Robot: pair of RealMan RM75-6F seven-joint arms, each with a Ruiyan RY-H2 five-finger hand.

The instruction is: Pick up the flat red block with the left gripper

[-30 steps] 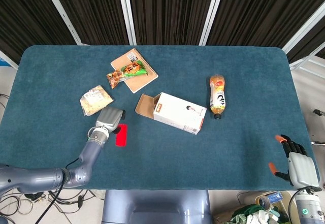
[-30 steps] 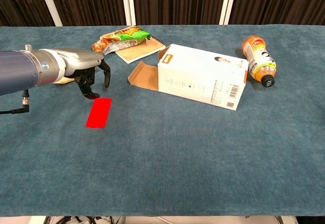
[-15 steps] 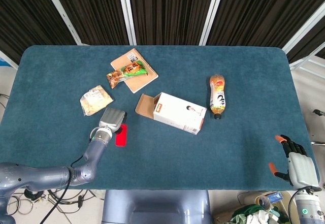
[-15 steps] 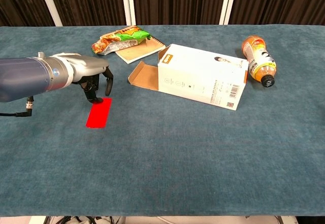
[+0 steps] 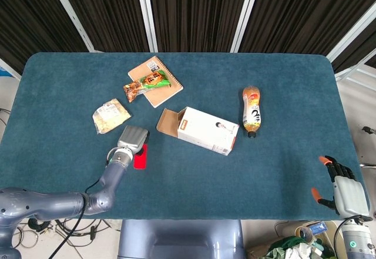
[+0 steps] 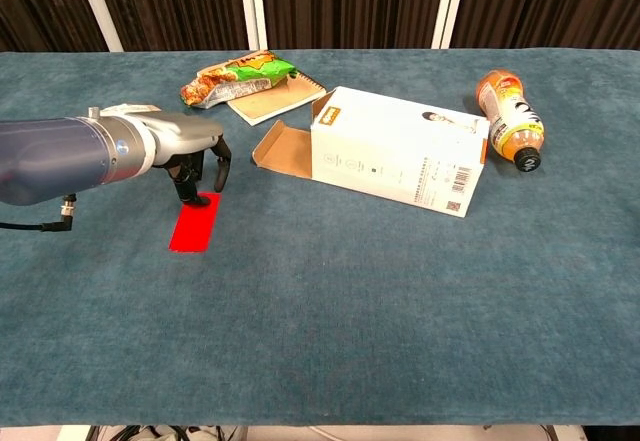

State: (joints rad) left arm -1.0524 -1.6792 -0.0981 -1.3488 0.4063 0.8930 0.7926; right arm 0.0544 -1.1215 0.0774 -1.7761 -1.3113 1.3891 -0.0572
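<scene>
The flat red block [image 6: 194, 226] lies on the blue table, and in the head view [image 5: 141, 159] my left hand partly covers it. My left hand [image 6: 190, 156] hovers over the block's far end, palm down, fingers [image 6: 186, 189] pointing down and apart; their tips reach the block's top edge. It holds nothing. In the head view the left hand [image 5: 133, 137] shows as a grey back above the block. My right hand [image 5: 343, 188] hangs off the table's right front corner, fingers spread, empty.
A white carton [image 6: 400, 151] with an open flap lies right of the block. A notebook with a snack bag [image 6: 240, 73] sits behind the hand, a pale packet [image 5: 110, 115] to its left, an orange bottle [image 6: 510, 119] at far right.
My left hand has slid right and a little toward the block's far end, fingers now over its top edge. The block and the right hand have not moved.
</scene>
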